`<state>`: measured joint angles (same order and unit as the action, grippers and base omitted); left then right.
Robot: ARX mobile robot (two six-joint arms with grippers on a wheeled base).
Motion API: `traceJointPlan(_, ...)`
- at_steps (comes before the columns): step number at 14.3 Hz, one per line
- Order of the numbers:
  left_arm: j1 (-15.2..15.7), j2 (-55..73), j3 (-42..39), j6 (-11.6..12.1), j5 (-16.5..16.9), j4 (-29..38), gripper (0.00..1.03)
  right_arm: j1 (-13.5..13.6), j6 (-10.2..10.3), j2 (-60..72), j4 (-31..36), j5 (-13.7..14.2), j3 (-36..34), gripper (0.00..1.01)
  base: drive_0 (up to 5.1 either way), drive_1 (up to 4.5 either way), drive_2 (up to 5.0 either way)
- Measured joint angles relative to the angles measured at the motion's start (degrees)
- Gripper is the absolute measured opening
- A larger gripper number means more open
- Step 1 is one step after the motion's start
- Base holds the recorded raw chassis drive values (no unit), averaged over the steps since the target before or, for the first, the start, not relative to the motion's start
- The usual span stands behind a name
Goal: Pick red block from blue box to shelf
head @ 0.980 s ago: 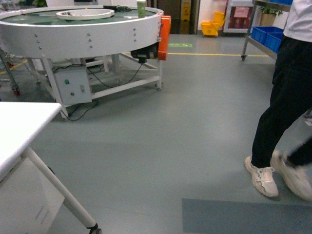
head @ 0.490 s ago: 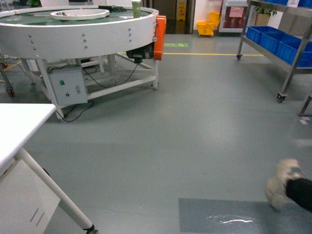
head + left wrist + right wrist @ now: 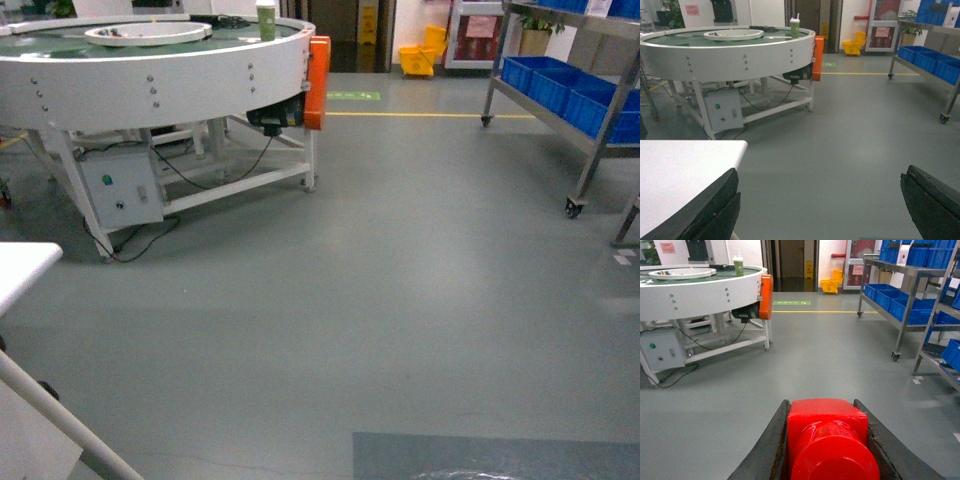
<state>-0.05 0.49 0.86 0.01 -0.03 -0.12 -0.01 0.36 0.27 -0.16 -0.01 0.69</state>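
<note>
So we're mid-haul here: our right gripper (image 3: 827, 450) is clamped on the red block (image 3: 827, 432), one finger pressed flat against each side, stud pointing toward the wrist camera. Holding it low and tucked in like this makes sense for driving, since a squeeze on two flat faces keeps the brick from twisting while the base rolls.

The shelf (image 3: 912, 290) is where we're headed. It stands off to our right, with dark blue crates (image 3: 890, 297) on its tiers, and the open grey floor (image 3: 400, 300) lies between us and it. From the head view we only catch the shelf's end and its castor legs, so which tier has room for the block is hard to tell from here.

Our left gripper (image 3: 822, 205) is spread wide with nothing between the fingers, just parked out of the way since it has no job in this step. The corner of a white table (image 3: 685, 170) sits right under it, and the round white conveyor table (image 3: 150, 70) is on the far side from the shelf, well apart from it.

No sign of a blue box in any view, apart from the shelf crates.
</note>
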Motion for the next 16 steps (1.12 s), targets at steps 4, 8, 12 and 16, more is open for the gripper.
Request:
traceJointPlan(4,0.0,0.0,0.0,0.0,0.1,-0.2,0.98,0.0,0.0,0.0,-0.2,0.0,0.0,0.27,0.1,4.31,-4.0)
traceJointPlan(8,0.0,0.0,0.0,0.0,0.0,-0.2,0.98,0.0,0.0,0.0,-0.2,0.0,0.0,0.27,0.0,4.19,-4.2)
traceJointPlan(12,0.0,0.0,0.0,0.0,0.0,-0.2,0.98,0.0,0.0,0.0,-0.3,0.0,0.0,0.27,0.0,3.91,-3.8)
traceJointPlan(16,0.0,0.0,0.0,0.0,0.0,-0.2,0.98,0.0,0.0,0.0,-0.2,0.0,0.0,0.27,0.0,3.79,-3.8)
